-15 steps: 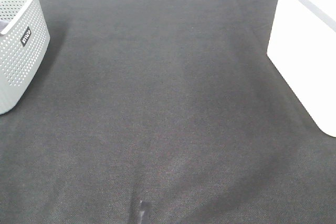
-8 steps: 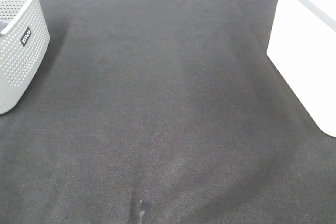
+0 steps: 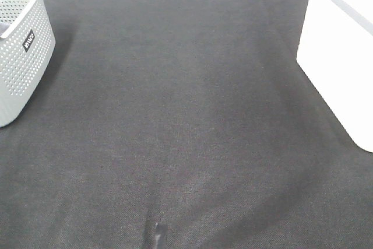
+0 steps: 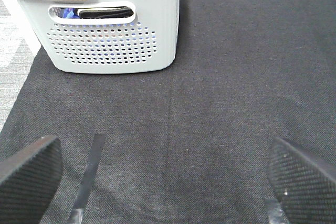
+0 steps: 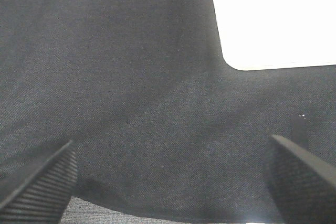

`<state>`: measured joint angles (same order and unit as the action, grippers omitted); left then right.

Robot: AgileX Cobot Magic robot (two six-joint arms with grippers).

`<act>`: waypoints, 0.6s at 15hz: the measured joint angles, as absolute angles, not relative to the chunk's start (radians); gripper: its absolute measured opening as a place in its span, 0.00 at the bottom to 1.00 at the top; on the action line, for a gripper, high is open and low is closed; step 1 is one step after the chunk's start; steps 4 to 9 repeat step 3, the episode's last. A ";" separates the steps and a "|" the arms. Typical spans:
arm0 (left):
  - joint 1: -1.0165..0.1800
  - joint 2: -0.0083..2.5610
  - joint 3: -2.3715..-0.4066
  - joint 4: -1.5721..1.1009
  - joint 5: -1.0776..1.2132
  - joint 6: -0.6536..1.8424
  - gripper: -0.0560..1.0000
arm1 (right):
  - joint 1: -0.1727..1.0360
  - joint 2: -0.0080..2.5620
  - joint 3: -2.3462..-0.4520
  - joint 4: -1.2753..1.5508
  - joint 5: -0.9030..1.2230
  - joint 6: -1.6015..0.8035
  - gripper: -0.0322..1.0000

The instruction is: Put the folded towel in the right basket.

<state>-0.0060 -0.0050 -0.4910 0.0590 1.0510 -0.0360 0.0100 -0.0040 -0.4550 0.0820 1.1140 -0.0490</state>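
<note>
No folded towel shows on the black cloth in any view. The right basket (image 3: 344, 45) is a white, overexposed box at the right edge of the exterior view; its corner also shows in the right wrist view (image 5: 273, 19). My left gripper (image 4: 168, 182) is open and empty over the black cloth, facing the grey perforated basket (image 4: 113, 35). My right gripper (image 5: 168, 177) is open and empty over the cloth, short of the white basket. Neither arm shows in the exterior view.
The grey perforated left basket (image 3: 20, 56) stands at the far left, with dark and blue items seen through its handle slot in the left wrist view. A black cloth (image 3: 186, 121) covers the table. A small grey mark (image 3: 156, 234) lies near the front edge.
</note>
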 joint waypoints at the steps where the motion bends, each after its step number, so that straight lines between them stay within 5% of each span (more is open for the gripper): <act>1: -0.006 -0.005 -0.491 0.059 1.051 -0.036 0.99 | 0.010 -0.004 -0.455 0.081 1.114 -0.049 0.91; 9: -0.006 -0.005 -0.491 0.059 1.051 -0.036 0.99 | 0.010 -0.004 -0.455 0.081 1.114 -0.049 0.91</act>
